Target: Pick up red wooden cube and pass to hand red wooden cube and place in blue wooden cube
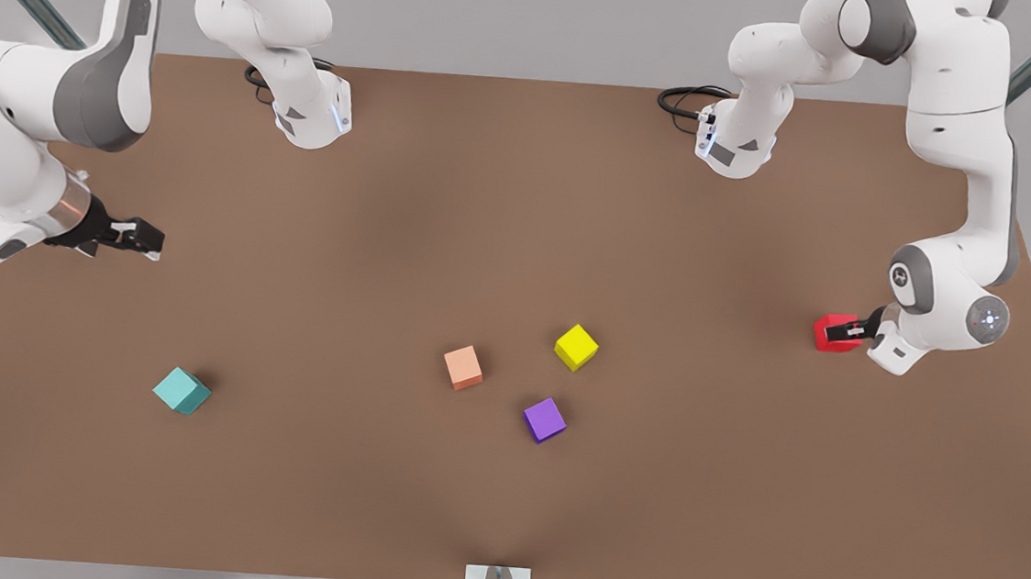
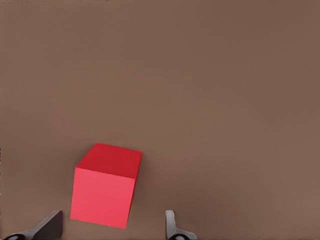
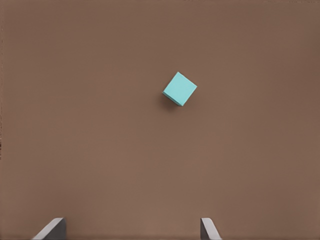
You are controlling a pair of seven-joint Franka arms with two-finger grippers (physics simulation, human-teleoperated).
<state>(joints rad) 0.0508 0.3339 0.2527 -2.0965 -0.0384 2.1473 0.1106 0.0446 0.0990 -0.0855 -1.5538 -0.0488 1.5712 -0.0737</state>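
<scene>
Reaching my open left hand [image 1: 846, 332] around the red wooden cube [image 1: 833, 334], not squeezing, my open right hand [image 1: 135, 236] waiting above the worktop [image 1: 520, 235], blue wooden cube [image 1: 182, 390] nearby

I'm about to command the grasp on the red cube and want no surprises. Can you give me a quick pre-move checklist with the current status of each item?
1. Left gripper at the red wooden cube: ok.
2. Left fingers open, wider than the cube: ok.
3. Cube fully between the fingers: not ok, it sits ahead of the tips and off centre in the left wrist view.
4. Right gripper open and waiting at the front view's left: ok.
5. Blue wooden cube unobstructed: ok.
</scene>
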